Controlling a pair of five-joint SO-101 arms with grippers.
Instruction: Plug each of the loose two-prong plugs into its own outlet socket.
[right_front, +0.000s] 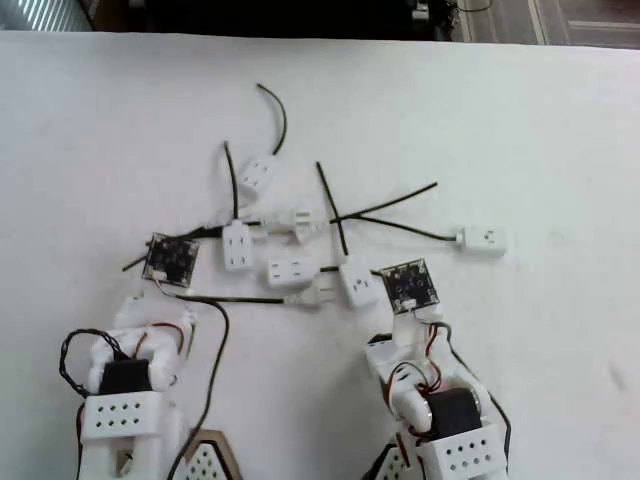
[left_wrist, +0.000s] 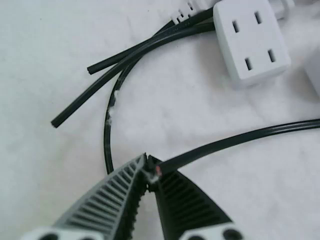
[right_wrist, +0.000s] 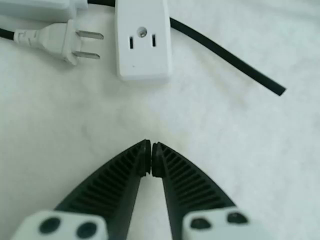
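Observation:
My left gripper (left_wrist: 148, 165) is shut just above the table. The cut end of a black cable (left_wrist: 235, 140) lies right at its tips; I cannot tell whether it is pinched. A white outlet block (left_wrist: 252, 40) with two pairs of slots lies beyond it. My right gripper (right_wrist: 150, 147) is shut and holds nothing. Ahead of it lie a white two-prong plug (right_wrist: 55, 42) and a white outlet (right_wrist: 143, 40), the prongs pointing at the outlet's side. From above, this plug (right_front: 318, 293) sits beside that outlet (right_front: 358, 280). A second plug (right_front: 296, 225) lies near another outlet (right_front: 238, 245).
More white outlets lie at the back (right_front: 258, 175), in the middle (right_front: 290, 270) and at the right (right_front: 482, 239), each on a black cable. Loose cable ends (left_wrist: 90, 67) cross near the left arm (right_front: 125, 385). The right arm (right_front: 440, 405) stands at the table's front edge.

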